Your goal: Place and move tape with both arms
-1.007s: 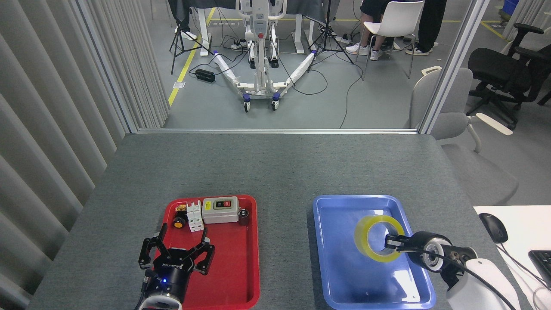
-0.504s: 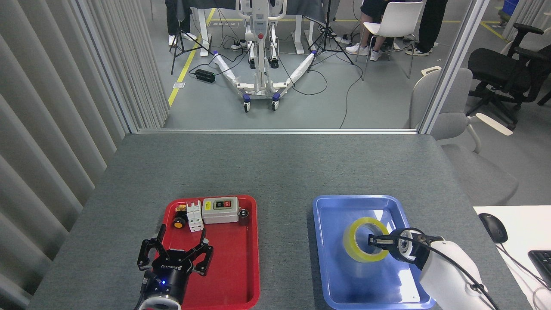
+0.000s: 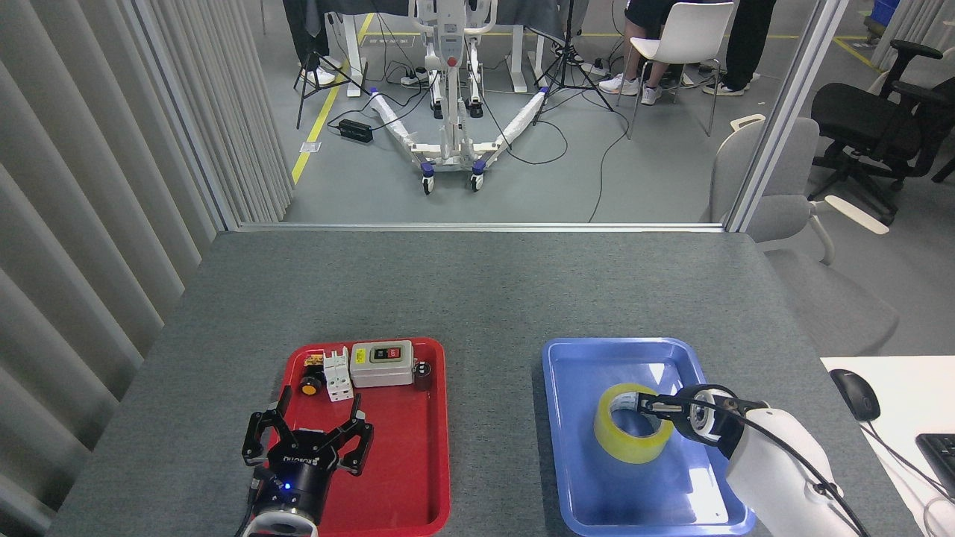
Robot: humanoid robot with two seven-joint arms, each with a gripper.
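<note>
The tape (image 3: 623,441), a yellow roll with a white core, lies nearly flat in the blue tray (image 3: 558,425) on the right. My right gripper (image 3: 655,406) comes in from the right. Its dark fingers are closed over the roll's right rim, one reaching into the core. My left gripper (image 3: 307,436) hovers over the near half of the red tray (image 3: 421,470). It is open, fingers spread, and holds nothing.
At the red tray's far end sit a grey switch box (image 3: 382,363), a white part (image 3: 337,377) and small pieces. A mouse (image 3: 854,394) and a keyboard (image 3: 941,455) lie on a white surface at the right. The grey table (image 3: 477,291) stretches beyond the trays.
The right gripper has carried the tape down and left, turning it from upright in the air to nearly flat in the blue tray. The left gripper has barely moved.
</note>
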